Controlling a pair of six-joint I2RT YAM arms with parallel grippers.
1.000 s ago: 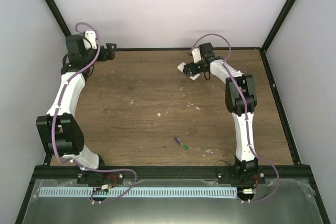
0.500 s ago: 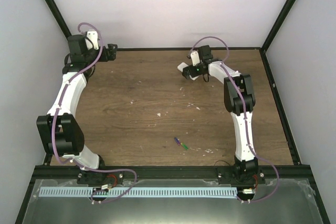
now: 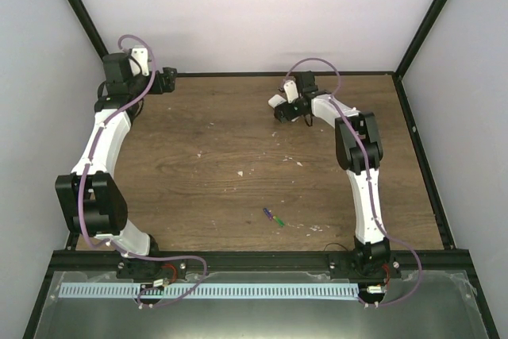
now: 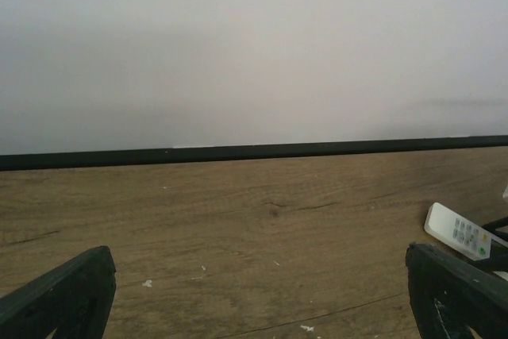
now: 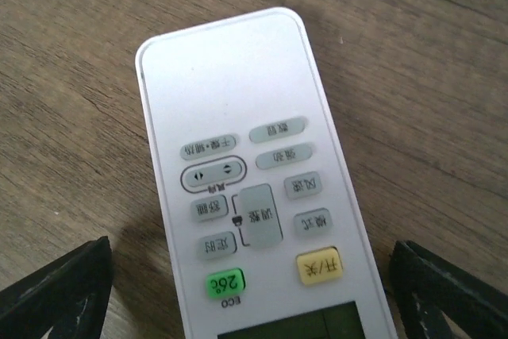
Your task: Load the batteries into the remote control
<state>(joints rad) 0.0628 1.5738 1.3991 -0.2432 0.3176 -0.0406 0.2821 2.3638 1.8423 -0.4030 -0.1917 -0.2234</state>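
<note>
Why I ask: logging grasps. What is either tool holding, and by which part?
Nothing. The right tool is open astride the remote control; the left tool is open, empty.

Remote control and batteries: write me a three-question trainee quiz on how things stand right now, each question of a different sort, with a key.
1. True or false: the remote control has its buttoned face turned up.
2. Where are the batteries? A: inside the remote control. B: loose on the table, far from the remote control. C: stacked on top of the remote control.
3. Which gripper has the remote control between its fingers, and is it open or shut?

Key:
1. True.
2. B.
3. The right gripper, open, with a finger on either side of the remote control and neither touching it.
</note>
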